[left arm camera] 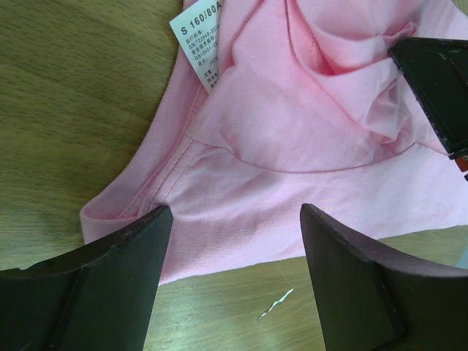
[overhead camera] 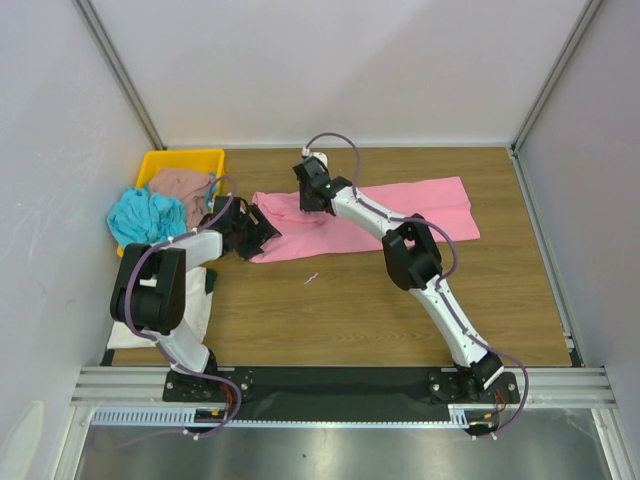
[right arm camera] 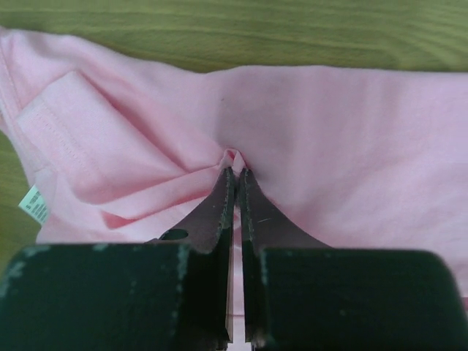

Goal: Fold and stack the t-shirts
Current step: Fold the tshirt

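Cream-white shirt (overhead camera: 198, 310), 8 o'clock in top view: mostly hidden under left arm (overhead camera: 160, 285). Care label (left arm camera: 196, 45) on pink shirt (left arm camera: 307, 183), 11 o'clock in left wrist view: cut by top edge, small print unreadable. White scrap (overhead camera: 312, 278), centre of top view: unidentifiable.

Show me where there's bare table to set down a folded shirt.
Bare wood: the near centre, bordered by the pink shirt, left arm and right arm; also the near right corner. Crowded left: tray, turquoise shirt, white shirt.
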`<control>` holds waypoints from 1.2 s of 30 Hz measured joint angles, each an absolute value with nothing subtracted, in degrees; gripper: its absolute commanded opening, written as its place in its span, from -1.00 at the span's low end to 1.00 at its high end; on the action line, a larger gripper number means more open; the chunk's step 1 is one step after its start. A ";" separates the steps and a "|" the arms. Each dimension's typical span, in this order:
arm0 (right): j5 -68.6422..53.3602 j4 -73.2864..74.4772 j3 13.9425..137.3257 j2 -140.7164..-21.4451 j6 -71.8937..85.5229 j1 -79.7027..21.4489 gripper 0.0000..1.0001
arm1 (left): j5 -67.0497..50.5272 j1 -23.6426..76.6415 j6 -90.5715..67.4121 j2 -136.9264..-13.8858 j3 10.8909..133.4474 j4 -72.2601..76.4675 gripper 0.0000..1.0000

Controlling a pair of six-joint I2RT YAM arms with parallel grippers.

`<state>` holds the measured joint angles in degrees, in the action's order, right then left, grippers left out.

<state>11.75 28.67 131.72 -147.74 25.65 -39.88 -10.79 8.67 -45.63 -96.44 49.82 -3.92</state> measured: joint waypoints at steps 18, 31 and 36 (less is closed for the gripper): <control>17.02 26.96 132.79 -147.74 22.96 -36.18 -0.95 | -10.87 8.67 -45.63 -96.62 49.82 -3.46 0.57; 11.29 28.03 134.72 -147.04 21.12 -35.20 0.50 | -10.92 8.67 -45.63 -96.86 49.82 -2.87 0.56; 3.84 28.77 123.22 -138.76 21.65 -31.70 0.38 | -10.85 8.67 -45.60 -96.86 49.89 -3.03 0.56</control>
<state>3.84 28.77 123.22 -138.76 21.65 -31.70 -10.85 8.67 -45.60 -96.86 49.89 -3.03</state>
